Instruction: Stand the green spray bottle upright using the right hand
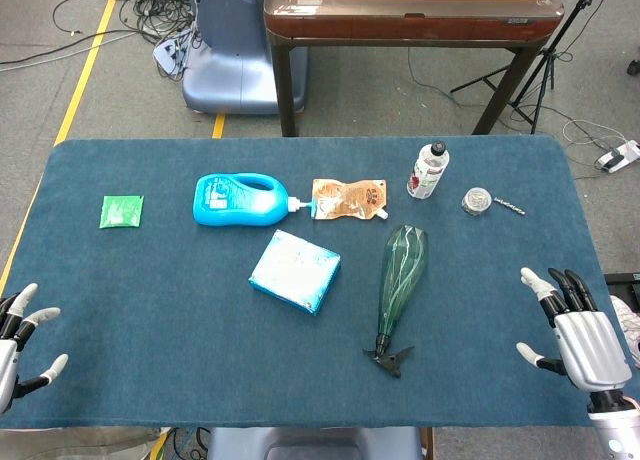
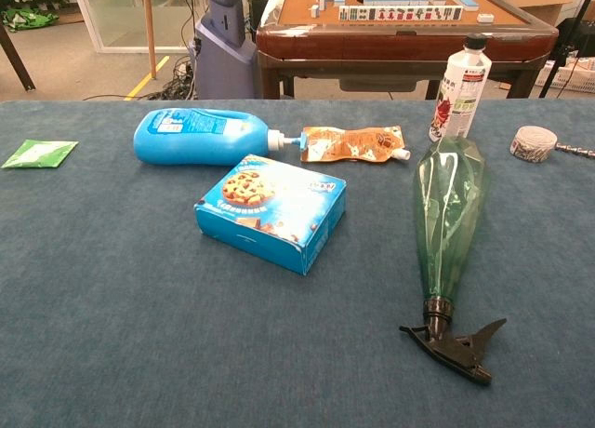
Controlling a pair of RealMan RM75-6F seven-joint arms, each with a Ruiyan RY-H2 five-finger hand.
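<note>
Green spray bottle (image 1: pixel 403 272): lies on its side on the blue table (image 1: pixel 150 310), right of the middle, its black trigger head (image 2: pixel 457 342) towards the near edge and its broad base towards the far edge; nothing touches it
Right hand (image 1: pixel 580 330): by the near right corner, well apart from the bottle, fingers spread and holding nothing; seen only in the head view
Left hand (image 1: pixel 18 335): at the near left corner, partly cut by the frame, fingers apart and holding nothing
Blue cookie box (image 2: pixel 271 210): flat, just left of the bottle, near the middle of the table
Blue detergent jug (image 1: pixel 241 199): on its side beyond the box, spout pointing right
Brown pouch (image 1: pixel 349 199): flat, just right of the jug's spout
Small white bottle (image 1: pixel 428 170): upright near the far edge, beyond the spray bottle's base
Small round jar (image 1: pixel 477 201): right of the white bottle
Green packet (image 1: pixel 121 211): flat towards the left edge
</note>
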